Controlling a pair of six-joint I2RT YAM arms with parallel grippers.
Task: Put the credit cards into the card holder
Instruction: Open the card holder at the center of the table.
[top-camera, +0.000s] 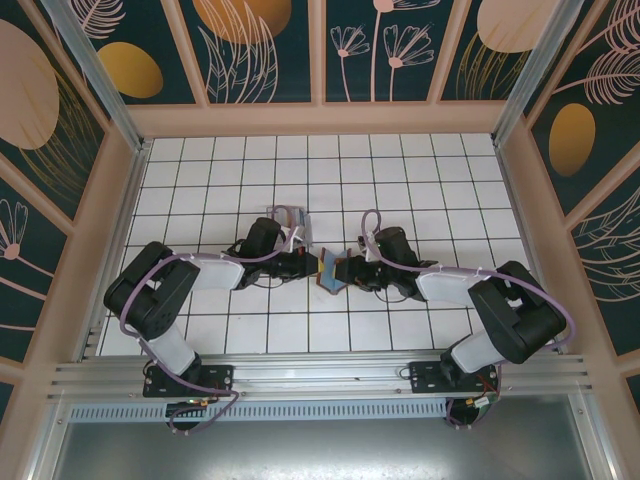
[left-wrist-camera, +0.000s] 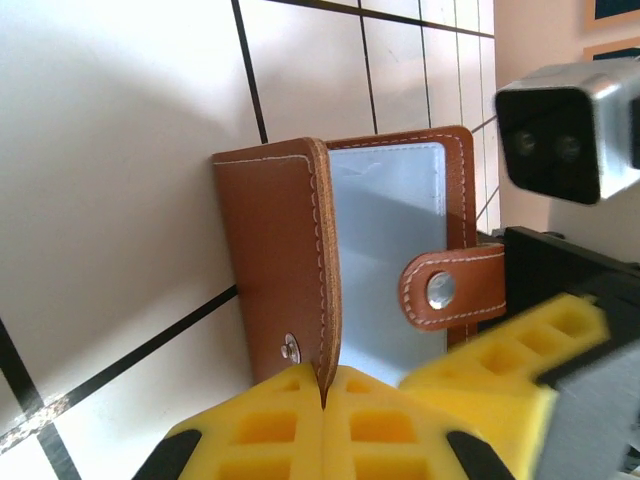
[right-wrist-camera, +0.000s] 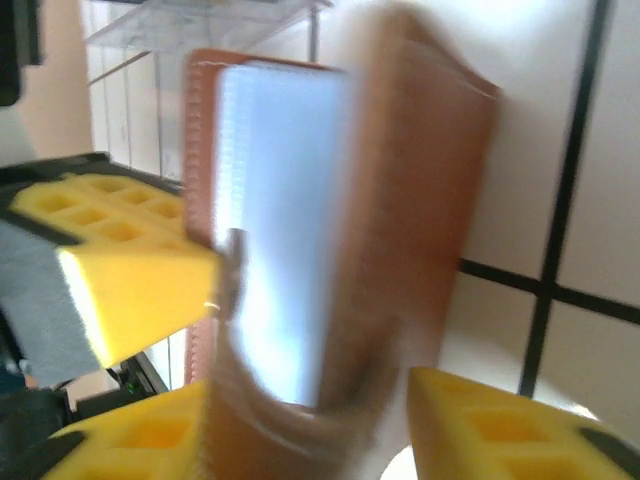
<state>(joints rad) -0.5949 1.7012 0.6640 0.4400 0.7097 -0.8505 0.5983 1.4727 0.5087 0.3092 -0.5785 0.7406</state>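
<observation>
Meeting over the middle of the table (top-camera: 420, 180), the left arm (top-camera: 160, 290) and right arm (top-camera: 510, 310) share the holder (left-wrist-camera: 275, 260) between them. I'd guess that's the whole point: one side pins it so the other can work the pockets. The clear case (top-camera: 298, 222) sits just behind the left wrist and is probably part of the job.

The holder is splayed open like a book, stood on edge rather than flat, with the clear sleeve facing out. The left gripper (left-wrist-camera: 322, 395) has its pads squeezed right together on the edge of the front cover, so that flap can't swing shut. The right gripper (right-wrist-camera: 315, 432) has its pads spread either side of the back cover, but it's too blurry to tell if it's actually pinching.

As for the cards, I can't pick any out for sure. The sleeve looks pale blue, but that might just be plastic. The strap (left-wrist-camera: 455, 290) hangs loose across the sleeve with the snap (left-wrist-camera: 440, 290) undone, so it'd probably need nudging aside.
</observation>
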